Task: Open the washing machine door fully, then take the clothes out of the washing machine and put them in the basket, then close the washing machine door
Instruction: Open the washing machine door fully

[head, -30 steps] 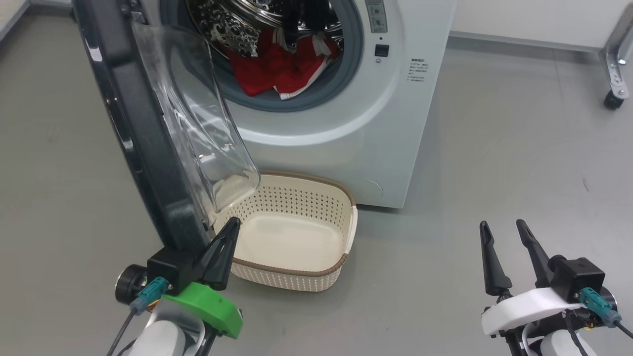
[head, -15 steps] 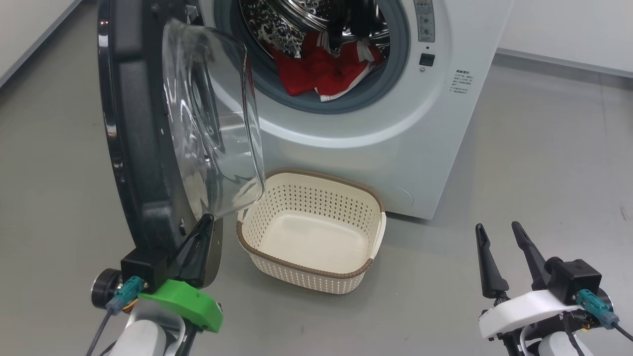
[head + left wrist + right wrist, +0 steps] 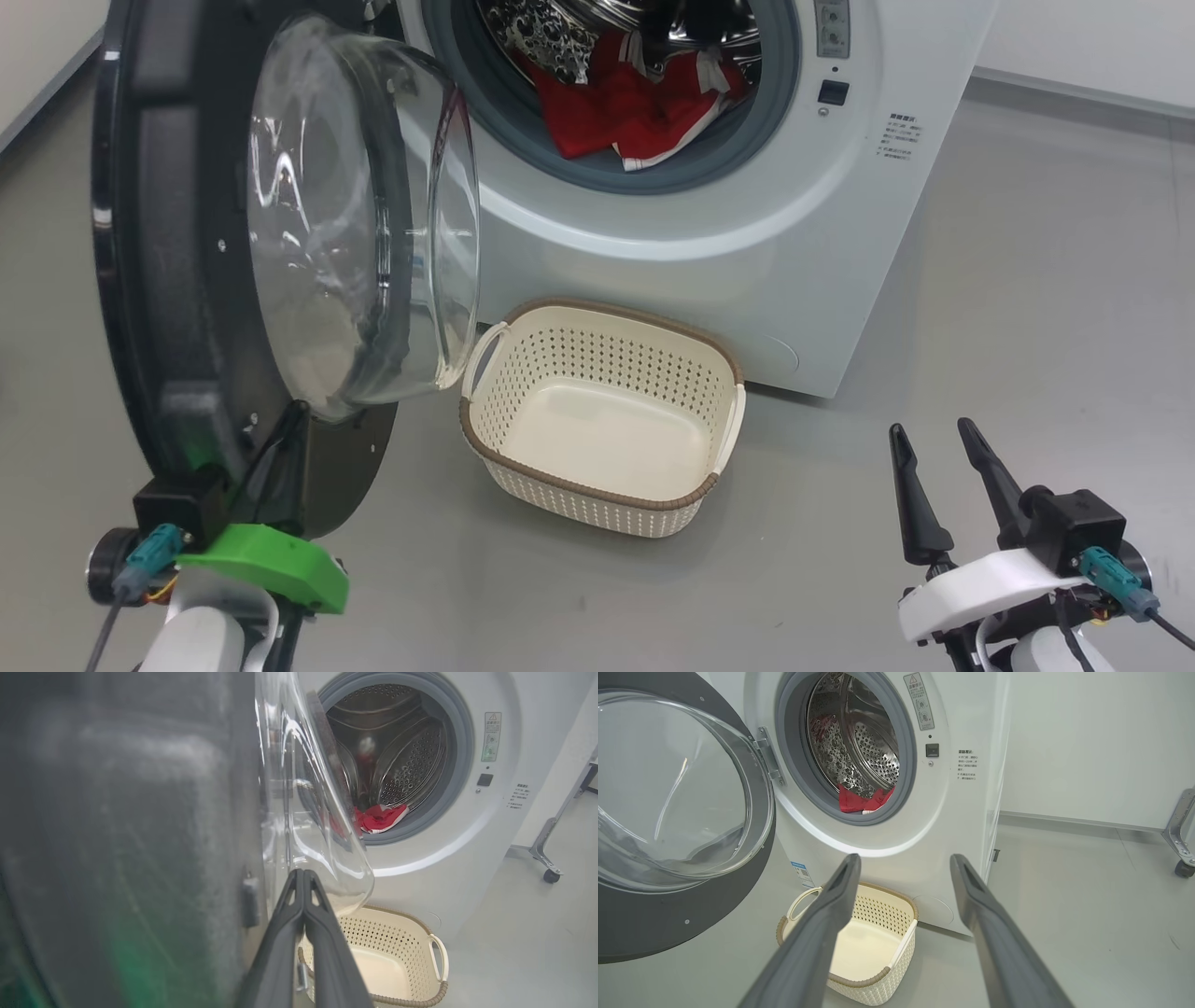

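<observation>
Washing machine [image 3: 709, 243]: white front-loader ahead of the robot, with the round drum opening facing it.
Washing machine door [image 3: 168, 280]: stands wide open on the robot's left, hinged at the left of the opening, its clear bowl bulging to the right. It looks about square to the machine's front, so it may have some swing left.
Basket [image 3: 597, 364]: empty, on the floor just in front of the machine, below the opening and beside the door's lower edge.
Clothes [image 3: 644, 107]: 1 red heap with white trim in the bottom of the drum, spread side to side along the grey gasket's lower lip.
Left gripper [image 3: 302, 877]: fingers pressed together on nothing, lying along the door's lower inner face under the bowl; contact looks likely.
Right gripper [image 3: 931, 427]: fingers spread apart and empty, low at the right, well apart from the machine.
Key relation: the clothes lie up and ahead of both grippers, directly above the basket. The bowl stands between the left gripper and the opening, while the right has a free line in, so the right seems better placed to reach.
</observation>
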Motion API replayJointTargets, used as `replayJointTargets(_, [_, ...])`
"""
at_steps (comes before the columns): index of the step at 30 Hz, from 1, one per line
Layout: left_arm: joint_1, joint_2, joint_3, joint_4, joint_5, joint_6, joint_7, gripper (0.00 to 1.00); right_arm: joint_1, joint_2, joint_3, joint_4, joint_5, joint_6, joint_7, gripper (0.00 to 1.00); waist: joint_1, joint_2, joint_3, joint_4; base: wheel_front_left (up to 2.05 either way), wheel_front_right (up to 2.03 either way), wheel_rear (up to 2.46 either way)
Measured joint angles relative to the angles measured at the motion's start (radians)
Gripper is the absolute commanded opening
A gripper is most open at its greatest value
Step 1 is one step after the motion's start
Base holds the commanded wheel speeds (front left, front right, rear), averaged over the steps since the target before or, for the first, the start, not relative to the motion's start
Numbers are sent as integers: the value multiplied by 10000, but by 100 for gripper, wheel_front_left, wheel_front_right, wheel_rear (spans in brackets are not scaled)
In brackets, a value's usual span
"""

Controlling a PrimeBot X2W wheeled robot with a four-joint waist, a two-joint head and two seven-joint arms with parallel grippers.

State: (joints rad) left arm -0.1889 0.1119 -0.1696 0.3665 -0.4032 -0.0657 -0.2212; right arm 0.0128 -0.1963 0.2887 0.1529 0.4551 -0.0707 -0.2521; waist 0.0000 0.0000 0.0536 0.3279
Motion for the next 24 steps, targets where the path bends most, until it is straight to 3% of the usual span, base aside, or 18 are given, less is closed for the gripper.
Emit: replayJointTargets(24, [-89,991,2326,445,-1181,422,-184,0,-386,-324,21,-282,-320,-19,270,100,0,0,1088,-49,0,0,0])
